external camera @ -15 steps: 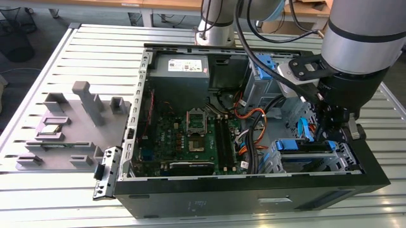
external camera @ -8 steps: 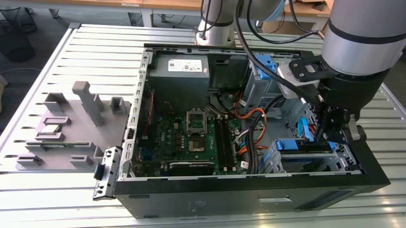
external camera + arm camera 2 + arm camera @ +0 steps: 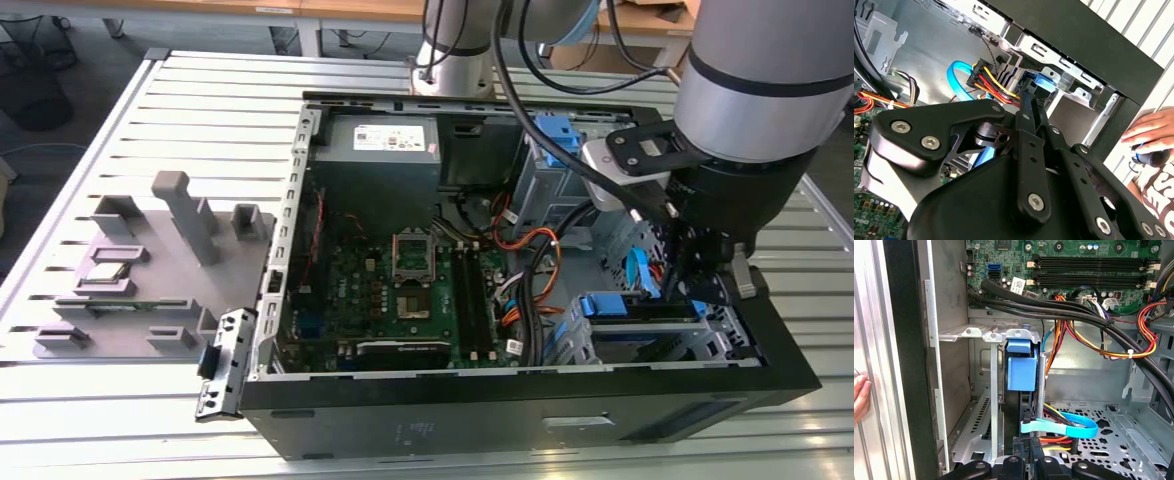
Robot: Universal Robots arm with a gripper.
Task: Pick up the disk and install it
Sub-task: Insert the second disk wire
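One end of the disk [image 3: 1021,366] shows: the blue caddy tab, seated in the metal drive cage [image 3: 979,334] at the near corner of the open computer case [image 3: 534,410], on the exterior view's right. The disk stands on edge in its slot, tab towards the motherboard. Its silver body and label are hidden in the cage, so which way its long axis runs cannot be told. The gripper [image 3: 694,290] hangs inside the case just above that cage, near the tab; its jaws are together. A light-blue data cable [image 3: 1064,429] loops nearby. White labels sit on the power supply [image 3: 387,138] and the motherboard [image 3: 1018,284], their print too small to read. A person's hand [image 3: 1154,131] rests outside the case wall.
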